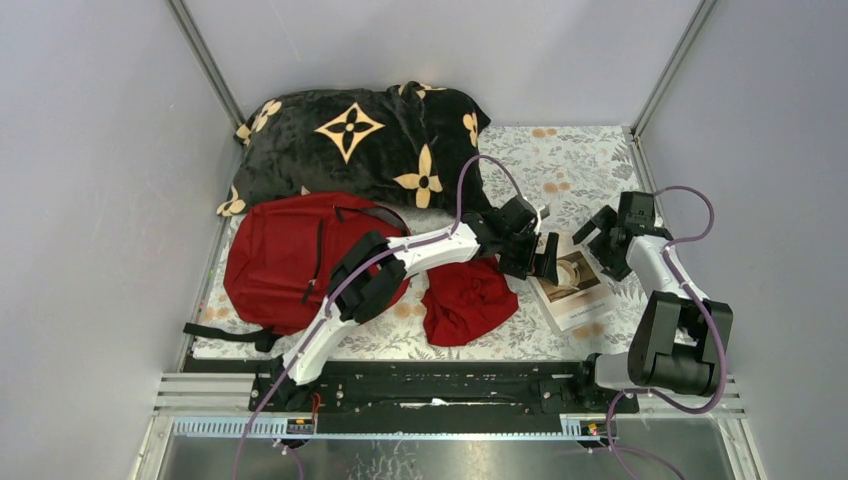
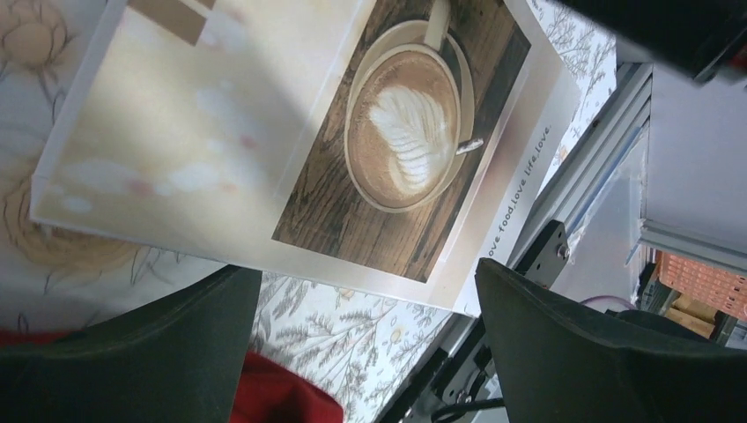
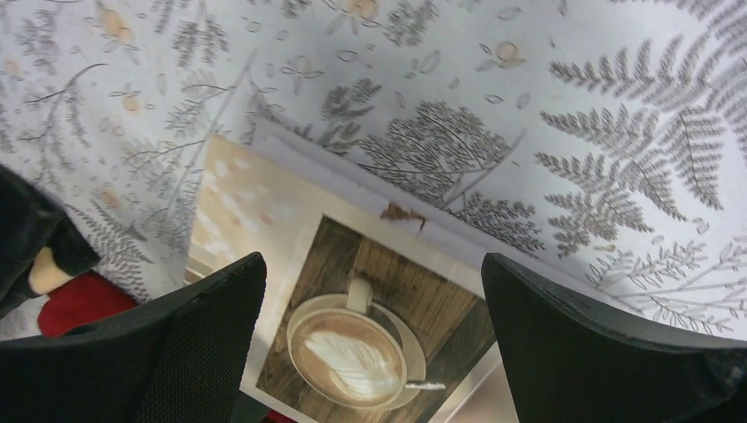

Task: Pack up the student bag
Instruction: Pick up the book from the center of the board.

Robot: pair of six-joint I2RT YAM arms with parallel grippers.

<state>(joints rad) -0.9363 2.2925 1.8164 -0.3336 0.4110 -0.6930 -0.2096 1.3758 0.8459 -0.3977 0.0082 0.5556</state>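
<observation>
The red student bag (image 1: 285,255) lies flat at the left of the floral mat, partly under my left arm. A book with a coffee-cup cover (image 1: 572,282) lies at centre right; it also shows in the left wrist view (image 2: 291,132) and the right wrist view (image 3: 352,308). My left gripper (image 1: 533,255) is open and empty, hovering at the book's left edge, jaws wide apart (image 2: 370,352). My right gripper (image 1: 600,235) is open and empty just above the book's far end, jaws wide apart (image 3: 374,352).
A smaller dark-red cloth (image 1: 468,300) lies crumpled between bag and book, also in the left wrist view (image 2: 282,401). A black plush blanket with tan flowers (image 1: 360,145) is piled at the back left. Grey walls enclose the mat; a metal rail (image 1: 450,390) runs along the near edge.
</observation>
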